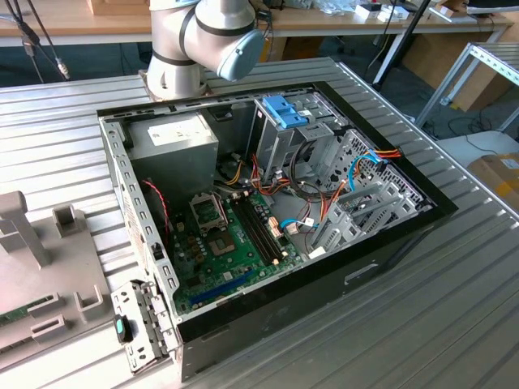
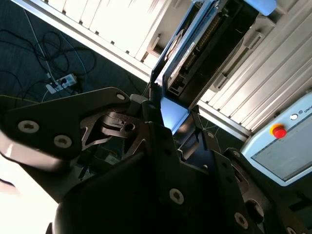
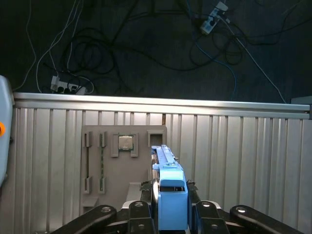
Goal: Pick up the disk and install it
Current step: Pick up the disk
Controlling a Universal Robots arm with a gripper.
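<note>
You can see the black gripper (image 3: 169, 192) clamped shut on the flat rectangular grey-metal disk (image 3: 165, 161) in its bright blue plastic carrier frame, holding it edge-on over the grey slotted fixture plate (image 3: 97, 185) on the ribbed aluminium table (image 3: 243, 156).

Open PC case (image 1: 324, 285) lies on the ribbed metal table (image 1: 454, 324), motherboard (image 1: 220, 243) exposed, robot arm (image 1: 195, 36) sitting just beyond it.

No text is legible, even on the white sticker (image 1: 180, 130), except "UNIV" on the teach pendant's edge.
</note>
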